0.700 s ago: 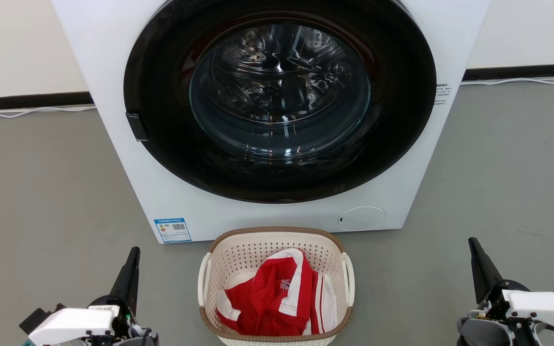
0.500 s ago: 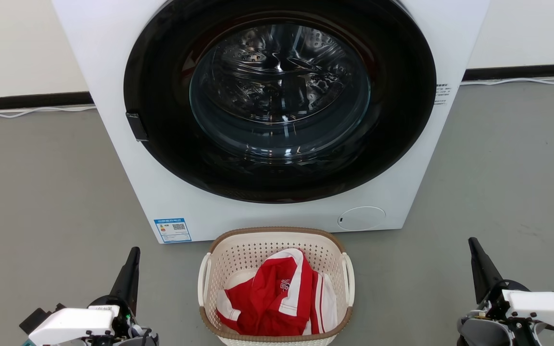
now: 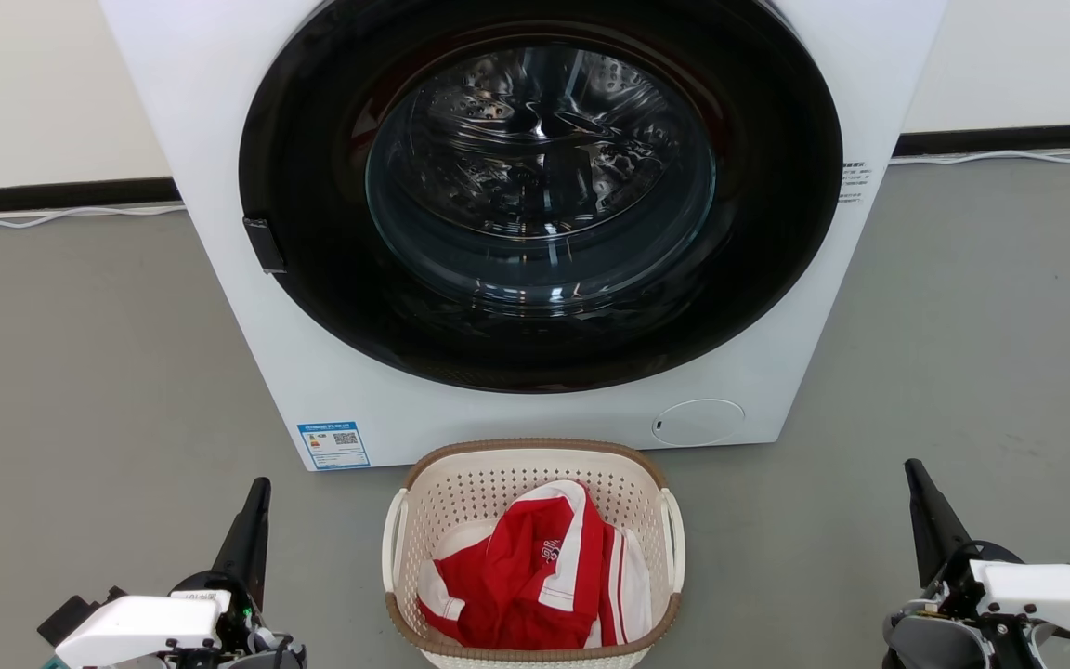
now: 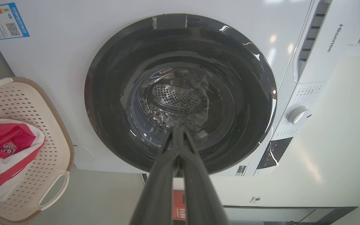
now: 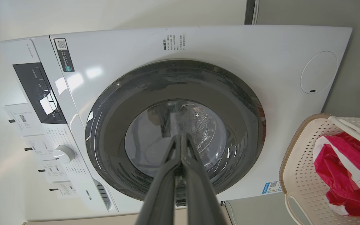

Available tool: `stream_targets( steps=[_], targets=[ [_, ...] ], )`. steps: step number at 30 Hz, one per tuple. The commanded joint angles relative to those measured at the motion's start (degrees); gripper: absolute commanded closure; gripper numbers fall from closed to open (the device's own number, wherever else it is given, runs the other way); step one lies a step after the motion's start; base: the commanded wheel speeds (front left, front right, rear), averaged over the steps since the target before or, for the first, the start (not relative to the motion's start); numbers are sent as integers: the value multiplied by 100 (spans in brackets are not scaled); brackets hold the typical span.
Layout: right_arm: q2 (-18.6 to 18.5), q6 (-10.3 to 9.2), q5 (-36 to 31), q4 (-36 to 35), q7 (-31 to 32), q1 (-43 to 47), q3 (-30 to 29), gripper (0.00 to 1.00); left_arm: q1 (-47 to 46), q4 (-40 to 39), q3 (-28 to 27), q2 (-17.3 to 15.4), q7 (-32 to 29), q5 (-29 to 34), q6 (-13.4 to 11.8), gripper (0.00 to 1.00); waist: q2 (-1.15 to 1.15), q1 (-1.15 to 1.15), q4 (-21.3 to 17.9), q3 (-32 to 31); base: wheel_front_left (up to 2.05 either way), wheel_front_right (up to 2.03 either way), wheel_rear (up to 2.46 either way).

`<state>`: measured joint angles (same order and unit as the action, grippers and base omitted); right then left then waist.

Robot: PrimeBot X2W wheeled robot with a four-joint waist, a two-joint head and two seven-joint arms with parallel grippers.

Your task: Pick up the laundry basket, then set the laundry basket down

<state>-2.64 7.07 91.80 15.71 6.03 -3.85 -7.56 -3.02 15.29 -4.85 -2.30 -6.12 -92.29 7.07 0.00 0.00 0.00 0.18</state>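
Plainly untouched: laundry basket on the grey floor

It stands between the left gripper and the right gripper, well apart from each, just before the white washing machine. A red-and-white garment lies inside. Both grippers have their dark fingers pressed together, pinching nothing, aimed at the machine's round glass door.

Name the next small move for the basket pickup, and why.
Probably bring both arms inward toward the white side handles of the laundry basket. It stands on the floor before the washing machine, untouched, while the left gripper and right gripper, both shut, sit well out to either side.
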Motion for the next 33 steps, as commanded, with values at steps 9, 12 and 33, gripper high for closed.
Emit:
stream_targets(
  steps=[9, 12, 33],
  targets=[
    [-23, 42, 38, -168, 45, -233, 106, 100, -317, -126, -167, -58, -36, 12, 42, 100, 0, 0, 0, 0, 0, 0, 0],
    [-23, 42, 38, -168, 45, -233, 106, 100, -317, -126, -167, -58, -36, 12, 42, 100, 0, 0, 0, 0, 0, 0, 0],
    [41, -1, -30, 206, -97, 222, 120, 0, 228, 156, 48, 55, 107, 77, -22, 0, 0, 11, -2, -12, 0, 0, 0]
  ],
)
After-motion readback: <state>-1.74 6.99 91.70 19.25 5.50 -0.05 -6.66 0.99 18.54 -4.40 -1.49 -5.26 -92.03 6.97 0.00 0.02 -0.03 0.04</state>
